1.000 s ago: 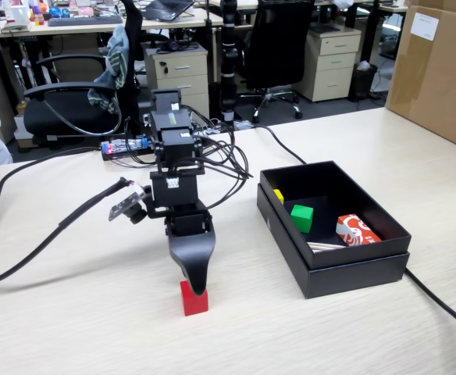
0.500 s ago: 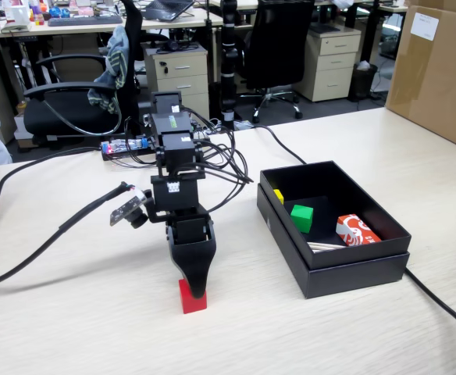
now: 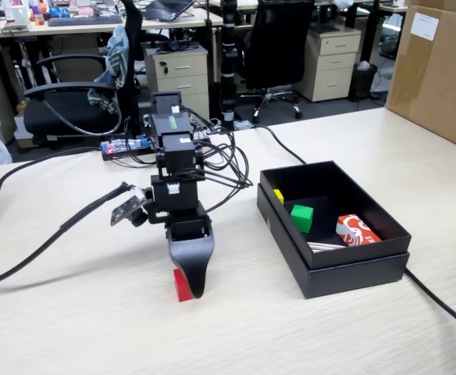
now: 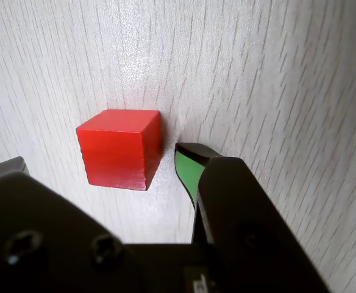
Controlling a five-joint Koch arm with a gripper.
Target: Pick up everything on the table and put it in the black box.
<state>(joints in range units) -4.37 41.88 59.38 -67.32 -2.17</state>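
Your arm sits on a light wood-grain tabletop in an office, with swivel chairs and drawer units across the top of the fixed view and a brown carton at the upper right edge. In that view the hand points down at the lower centre-left of the frame, its dark tip at the tabletop and covering most of the red cube, of which only a sliver shows at the hand's left side. In the wrist view the red cube rests on the wood at centre-left, and one green-faced finger stands just right of it, close to its right face without clearly touching. The other jaw is only a dark edge at the lower left of the wrist frame, apart from the cube, so your hand is open around the cube and grips nothing. The black box lies at the right of the fixed view, well apart from the cube, holding a green cube, a red-and-white packet and a small yellow piece.
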